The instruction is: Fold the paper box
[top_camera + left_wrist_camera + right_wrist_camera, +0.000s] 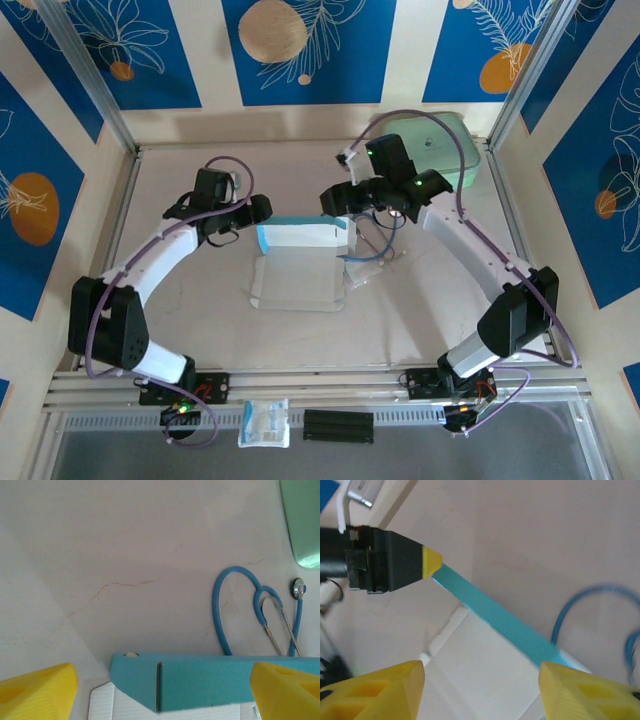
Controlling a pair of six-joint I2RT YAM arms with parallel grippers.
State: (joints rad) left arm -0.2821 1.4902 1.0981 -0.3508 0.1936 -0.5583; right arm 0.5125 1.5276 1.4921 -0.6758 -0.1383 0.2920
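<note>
Since left gripper (258, 209) and right gripper (338, 199) flank the raised flap (300, 236) of the box (297, 285) at table (200, 335) centre, jaws parted, gripping nothing, I fear a crooked nudge creases or flattens it.

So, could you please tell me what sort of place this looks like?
Probably a robotics lab test booth: two arms bolted to an aluminium rail at the edge of a table, boxed in by blue leaf-print panels on metal framing.
</note>
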